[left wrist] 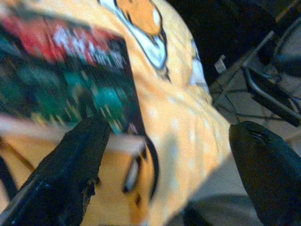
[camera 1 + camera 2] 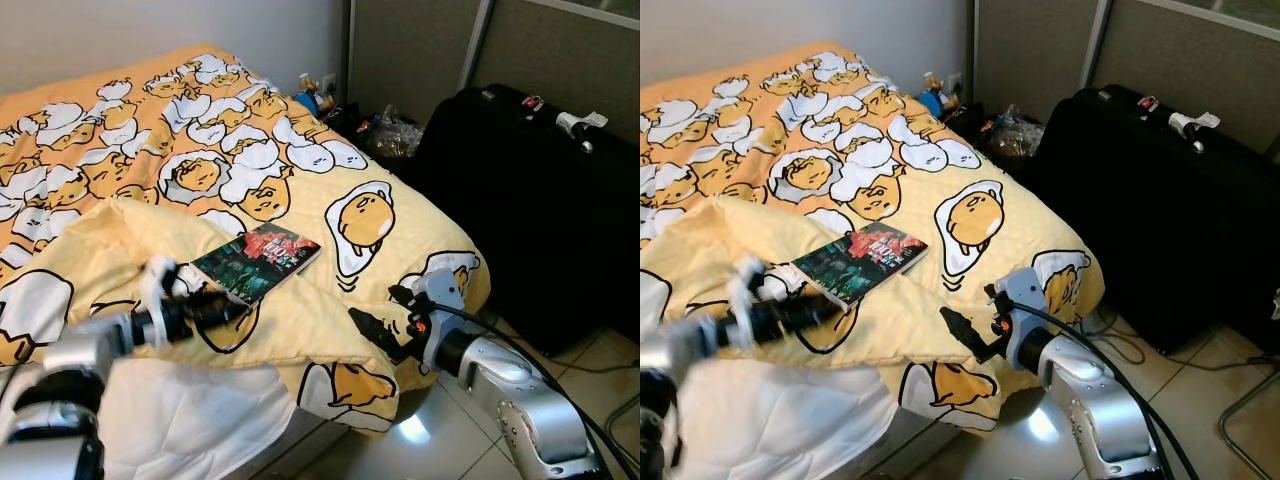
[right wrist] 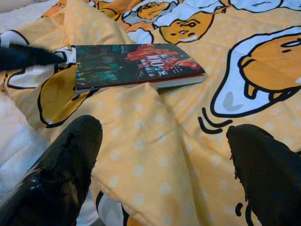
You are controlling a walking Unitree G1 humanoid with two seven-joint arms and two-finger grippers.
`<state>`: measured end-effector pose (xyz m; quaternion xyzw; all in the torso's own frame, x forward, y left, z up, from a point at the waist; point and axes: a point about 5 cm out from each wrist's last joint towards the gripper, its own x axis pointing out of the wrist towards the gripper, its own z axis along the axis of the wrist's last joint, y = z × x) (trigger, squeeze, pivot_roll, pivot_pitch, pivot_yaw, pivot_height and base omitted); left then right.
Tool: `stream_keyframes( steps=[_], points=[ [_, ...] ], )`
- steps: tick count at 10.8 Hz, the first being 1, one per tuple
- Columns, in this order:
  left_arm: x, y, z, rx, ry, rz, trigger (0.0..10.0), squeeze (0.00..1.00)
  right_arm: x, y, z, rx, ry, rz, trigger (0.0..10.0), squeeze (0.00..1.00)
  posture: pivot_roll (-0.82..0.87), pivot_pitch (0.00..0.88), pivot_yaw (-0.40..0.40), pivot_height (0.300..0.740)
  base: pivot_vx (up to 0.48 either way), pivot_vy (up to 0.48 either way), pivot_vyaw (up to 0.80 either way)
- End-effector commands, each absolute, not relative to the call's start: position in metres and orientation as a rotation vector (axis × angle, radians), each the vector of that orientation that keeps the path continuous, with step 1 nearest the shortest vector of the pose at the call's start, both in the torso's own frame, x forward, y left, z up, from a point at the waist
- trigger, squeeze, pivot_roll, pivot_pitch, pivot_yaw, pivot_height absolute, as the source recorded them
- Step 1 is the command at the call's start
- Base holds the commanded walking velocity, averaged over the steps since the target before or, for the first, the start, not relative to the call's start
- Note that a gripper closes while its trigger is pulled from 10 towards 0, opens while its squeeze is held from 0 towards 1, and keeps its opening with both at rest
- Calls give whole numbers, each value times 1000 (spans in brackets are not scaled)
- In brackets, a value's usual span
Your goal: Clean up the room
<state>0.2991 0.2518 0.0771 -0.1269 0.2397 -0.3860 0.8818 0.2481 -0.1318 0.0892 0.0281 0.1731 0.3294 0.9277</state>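
Book (image 2: 257, 261) flat on yellow blanket (image 2: 330, 210), frame centre. My left gripper (image 2: 222, 306) open, just beside book's lower-left corner. My right gripper (image 2: 385, 315) open, lower right, over blanket edge.

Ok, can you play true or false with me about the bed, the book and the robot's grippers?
1. The book lies on the yellow egg-print blanket. True.
2. The left gripper is at the book's near end. True.
3. The right gripper holds the book. False: it is open, apart from the book, near the bed's corner.
4. The black suitcase lies on the bed. False: it stands on the floor beside it.
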Motion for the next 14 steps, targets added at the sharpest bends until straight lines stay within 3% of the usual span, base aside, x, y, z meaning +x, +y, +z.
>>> stream_keyframes(
  steps=[1,3,5,6,8,10,11,14],
  points=[
    [313,258,94,-211,433,-749,10000,1000,249,-131,91,58,347,693,10000,0,-110,0,76,740,0,0,0],
    [341,251,108,-56,391,-576,10000,992,252,-133,96,32,344,712,10000,0,-144,0,74,740,0,0,0],
    [354,255,101,153,468,-253,10000,910,249,-136,100,23,349,721,10000,0,-174,0,63,740,0,0,0],
    [355,259,96,282,483,-89,10000,322,246,-135,102,23,358,732,10000,0,-191,0,53,740,0,0,0],
    [349,262,84,379,521,6,10000,0,239,-132,101,33,383,748,10000,0,-199,0,34,740,0,0,0],
    [341,248,66,231,545,-88,10000,0,237,-128,100,41,397,758,10000,0,-201,0,26,740,0,0,0],
    [337,232,60,-41,533,-230,10000,0,238,-125,101,57,395,751,10000,0,-195,0,29,740,0,0,0],
    [319,227,54,-72,618,-625,10000,0,240,-124,101,71,379,732,10000,0,-176,0,62,740,0,0,0]
  ],
)
